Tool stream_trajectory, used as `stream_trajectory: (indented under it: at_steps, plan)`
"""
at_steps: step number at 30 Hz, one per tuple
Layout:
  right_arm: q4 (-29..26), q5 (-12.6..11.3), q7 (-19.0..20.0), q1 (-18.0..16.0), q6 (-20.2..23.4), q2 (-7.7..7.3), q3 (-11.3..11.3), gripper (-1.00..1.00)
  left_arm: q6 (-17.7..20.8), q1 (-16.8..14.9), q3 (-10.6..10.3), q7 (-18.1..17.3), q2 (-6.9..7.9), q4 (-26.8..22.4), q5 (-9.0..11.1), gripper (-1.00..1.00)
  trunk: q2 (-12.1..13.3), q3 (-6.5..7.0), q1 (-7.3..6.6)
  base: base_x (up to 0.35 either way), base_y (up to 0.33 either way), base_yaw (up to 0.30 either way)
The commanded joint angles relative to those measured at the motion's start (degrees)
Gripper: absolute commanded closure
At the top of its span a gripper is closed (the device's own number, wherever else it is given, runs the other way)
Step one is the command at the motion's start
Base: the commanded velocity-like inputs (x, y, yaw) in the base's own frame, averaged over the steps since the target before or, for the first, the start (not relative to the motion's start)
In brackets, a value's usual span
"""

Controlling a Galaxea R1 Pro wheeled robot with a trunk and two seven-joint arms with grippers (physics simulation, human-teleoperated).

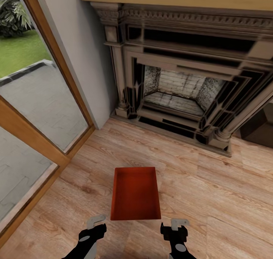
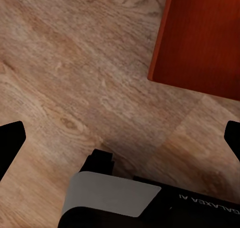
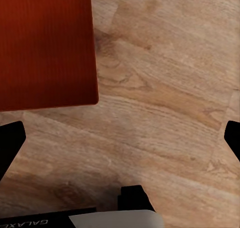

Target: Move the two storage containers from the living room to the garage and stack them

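Note:
One red-orange open-topped storage container (image 1: 135, 193) lies on the light wood plank floor (image 1: 212, 183) of the living room, in front of the fireplace. My left gripper (image 1: 94, 225) hovers just short of its near left corner, open and holding nothing. My right gripper (image 1: 175, 225) hovers off the near right corner, also open and holding nothing. In the left wrist view a corner of the container (image 2: 200, 37) lies beyond the spread fingertips (image 2: 11, 143). In the right wrist view the container (image 3: 45, 42) lies ahead of the wide-open gripper (image 3: 120, 138). The garage is out of view.
A dark ornate fireplace (image 1: 182, 84) stands ahead against the wall. Wood-framed glass doors (image 1: 34, 111) run along the left, with a paved patio outside. A dark piece of furniture (image 1: 261, 126) sits at the far right. Bare plank floor surrounds the container.

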Motion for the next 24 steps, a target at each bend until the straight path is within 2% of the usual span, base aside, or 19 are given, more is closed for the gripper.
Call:
stream_trajectory:
  at_steps: [1,7,20,24]
  plan:
    - [0.1,-0.7,-0.2,0.0,-0.2,-0.04,0.5,-1.00,0.2,0.0,-0.5,0.5,0.09,-0.1,0.5,-1.00,-0.5,-0.23,0.23,0.000,0.000,0.000]
    - [0.0,-0.8,-0.1,0.0,-0.5,-0.03,0.6,-1.00,0.2,0.0,-0.5,0.5,0.14,-0.1,0.5,-1.00,-2.9,-1.30,1.55,0.000,0.000,0.000]
    - [0.8,0.0,0.3,0.0,-4.5,-0.41,1.5,-1.00,0.2,0.0,-0.5,0.4,0.11,-0.1,0.5,-1.00,-8.1,-3.64,4.40,0.000,0.000,0.000]
    - [2.8,1.9,2.7,0.0,-5.1,-0.44,3.1,-1.00,0.2,0.0,-0.5,0.4,0.08,0.0,0.5,-1.00,-9.7,-4.35,5.28,0.000,0.000,0.000]
